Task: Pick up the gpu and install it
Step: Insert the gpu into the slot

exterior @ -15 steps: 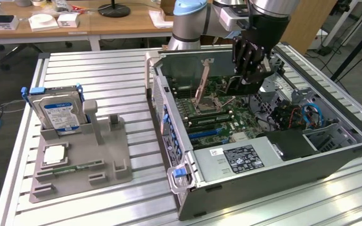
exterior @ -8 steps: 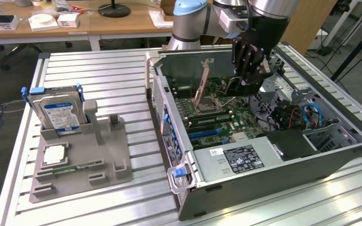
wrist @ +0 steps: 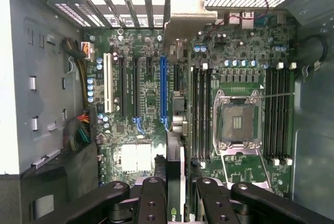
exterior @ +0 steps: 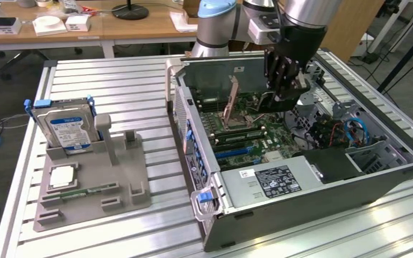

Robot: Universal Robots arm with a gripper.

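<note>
The black multi-link metal hand (wrist: 177, 203) is clamped on the gpu (wrist: 175, 156), a thin flat card with a black cooler and a bent silver metal end bracket. The wrist view shows the card edge-on between the dark, screw-studded fingers (wrist: 151, 200). It is held upright inside the open grey sheet-metal computer case (exterior: 321, 204), over the green motherboard (wrist: 146, 98). It runs alongside the long blue plastic slot (wrist: 163, 91), and its bracket end reaches toward the case's perforated rear wall. Whether its lower edge touches the board cannot be told.

A square steel processor socket (wrist: 238, 122) lies to the card's other side. On the ribbed aluminium desk (exterior: 120, 80), at the exterior view's left, a grey moulded holder (exterior: 120, 172) carries an upright silver hard drive with a blue frame (exterior: 66, 126) and a narrow green memory stick (exterior: 88, 191).
</note>
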